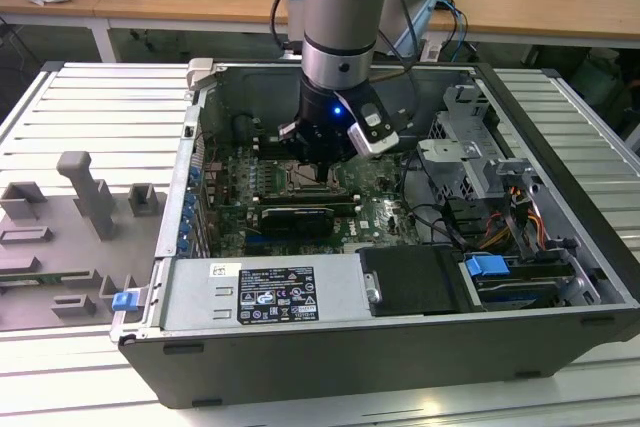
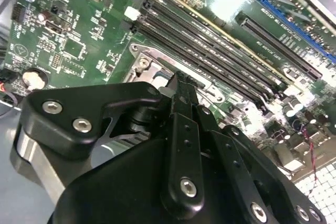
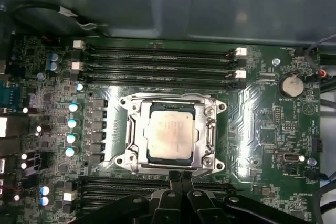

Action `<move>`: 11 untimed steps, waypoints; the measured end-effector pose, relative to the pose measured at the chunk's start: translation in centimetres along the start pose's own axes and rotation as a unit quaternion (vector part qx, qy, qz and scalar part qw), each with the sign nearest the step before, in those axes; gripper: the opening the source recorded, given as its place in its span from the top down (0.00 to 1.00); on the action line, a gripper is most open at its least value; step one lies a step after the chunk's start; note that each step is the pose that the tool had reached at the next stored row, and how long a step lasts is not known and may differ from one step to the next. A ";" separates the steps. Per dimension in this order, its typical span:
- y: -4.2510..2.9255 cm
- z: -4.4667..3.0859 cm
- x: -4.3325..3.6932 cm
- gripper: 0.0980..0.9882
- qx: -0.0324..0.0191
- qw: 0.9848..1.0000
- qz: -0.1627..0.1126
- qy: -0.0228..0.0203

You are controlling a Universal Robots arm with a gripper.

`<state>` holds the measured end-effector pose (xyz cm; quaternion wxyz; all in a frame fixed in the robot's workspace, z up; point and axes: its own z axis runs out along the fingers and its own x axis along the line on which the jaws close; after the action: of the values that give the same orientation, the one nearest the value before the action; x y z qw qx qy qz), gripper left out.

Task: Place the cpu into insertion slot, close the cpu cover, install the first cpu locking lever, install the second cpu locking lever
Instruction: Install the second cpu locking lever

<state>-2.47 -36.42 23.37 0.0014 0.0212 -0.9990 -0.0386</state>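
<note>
In the first wrist view the cpu (image 3: 170, 132) lies flat in the insertion slot (image 3: 119, 160), its silvery-beige top showing. The cpu cover (image 3: 137, 132), a silvery frame, lies down around the chip. Thin metal lever rods run along the socket's edges; I cannot tell whether they are latched. My gripper (image 3: 181, 174) is shut, its two black fingers pressed together right at one edge of the socket, holding nothing that I can see. In the second wrist view the gripper (image 2: 181, 80) points down at a corner of the socket (image 2: 143, 64). In the exterior view the gripper (image 1: 322, 172) hangs low inside the open computer case, over the slot (image 1: 300, 181).
Long black memory slots (image 3: 157, 61) flank the socket on two sides. The case walls (image 1: 190, 157), a drive cage (image 1: 470, 142) with cables and a power supply (image 1: 265, 292) surround the board. A grey fixture tray (image 1: 70, 237) sits at the exterior view's left.
</note>
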 end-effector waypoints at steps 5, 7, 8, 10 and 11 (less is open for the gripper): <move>-0.09 0.13 2.01 0.99 -0.002 1.000 -0.007 0.000; -0.12 0.21 2.41 0.99 -0.002 1.000 -0.009 0.001; -0.12 0.26 2.49 0.99 -0.003 1.000 -0.010 0.001; -0.17 0.52 2.58 0.99 -0.005 1.000 -0.011 0.001; -0.18 0.63 2.58 0.99 -0.006 1.000 -0.011 0.001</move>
<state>-5.05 -36.66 22.73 0.0016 0.0327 -0.9985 -0.0444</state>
